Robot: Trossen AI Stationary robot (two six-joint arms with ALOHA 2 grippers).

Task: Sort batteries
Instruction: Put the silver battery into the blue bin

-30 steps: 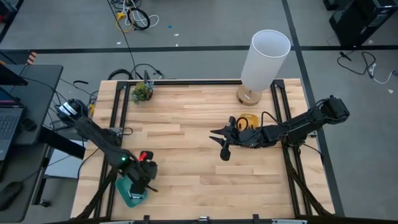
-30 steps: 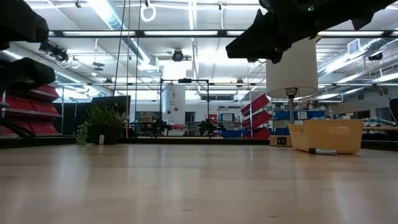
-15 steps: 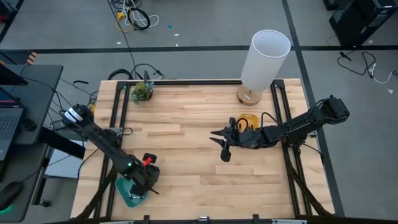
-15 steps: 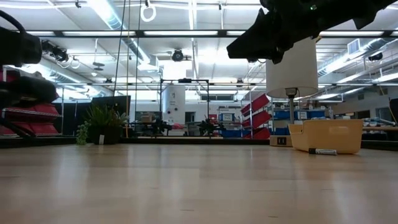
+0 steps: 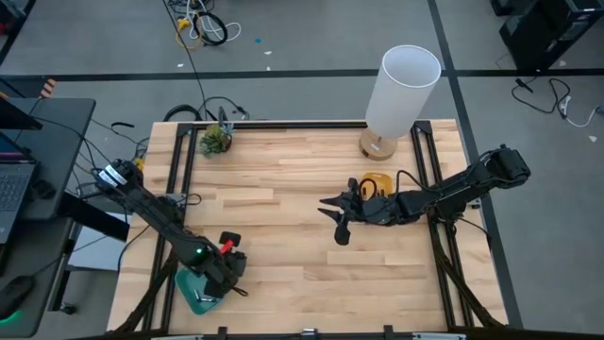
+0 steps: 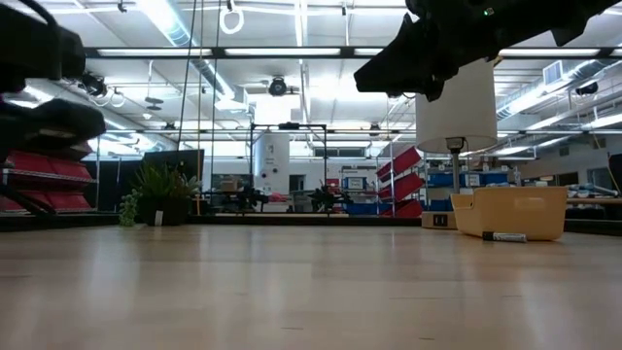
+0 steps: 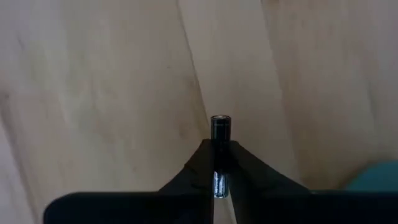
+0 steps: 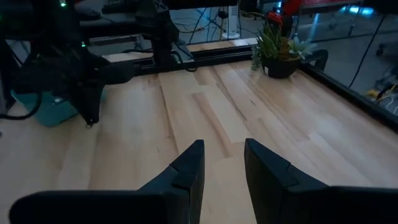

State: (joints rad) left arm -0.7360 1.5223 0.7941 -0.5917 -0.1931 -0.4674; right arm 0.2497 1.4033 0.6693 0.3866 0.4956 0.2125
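Observation:
My left gripper [image 5: 231, 274] is near the table's near-left corner, beside the teal tray [image 5: 196, 295], and is shut on a dark battery [image 7: 221, 127]. It also shows in the right wrist view [image 8: 89, 118], pointing down over the wood. My right gripper [image 5: 335, 219] hangs open and empty above the table's right middle, next to the yellow tray [image 5: 377, 181]. Its fingers [image 8: 186, 165] stand apart. A small dark cylinder [image 6: 505, 236] lies on the table in front of the yellow tray [image 6: 510, 212]. Other batteries show in the teal tray. My left gripper pinches the dark battery between its two fingertips [image 7: 202, 163]. The battery lies across the fingers, and its free end [image 7: 221, 121] sticks out past them. The fingers point down from above. The battery is flat on the table.
A white lamp [image 5: 401, 90] stands at the far right and a small potted plant [image 5: 215, 140] at the far left. Black rails [image 5: 184, 179] run along both sides of the table. Bare wood [image 5: 283, 208] lies between the two arms.
My left gripper has gone a little down and right, alongside the teal tray, and has shut on the battery.

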